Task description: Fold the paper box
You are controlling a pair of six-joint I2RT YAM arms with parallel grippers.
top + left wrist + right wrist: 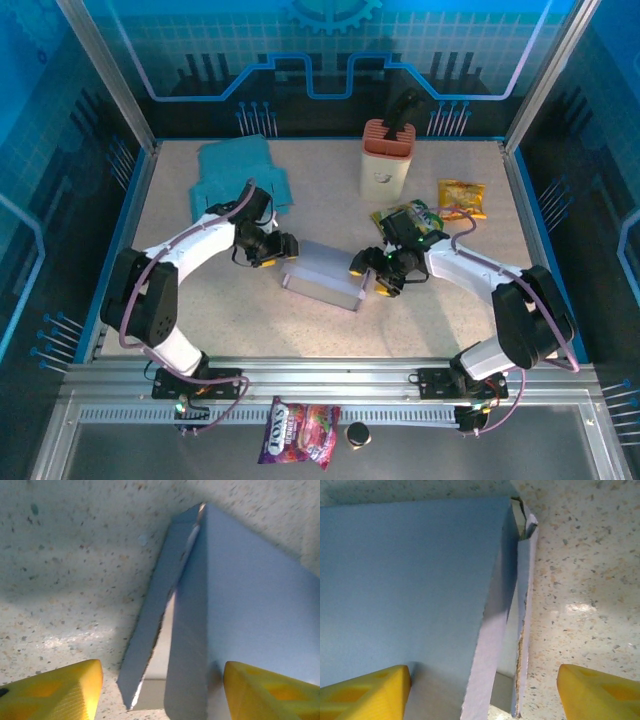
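While left pincer (279, 252) and right pincer (370, 279) gape astride paper box (325, 272), contact is unclear.

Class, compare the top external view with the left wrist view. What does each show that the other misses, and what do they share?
Top external: the left arm, the right arm, a flat, unfolded blue box, a utensil holder, a yellow snack bag and the whole paper box. Left wrist: the box's end up close, a flap standing away with a gap, between the yellow fingers. Shared: the blue box and speckled table.
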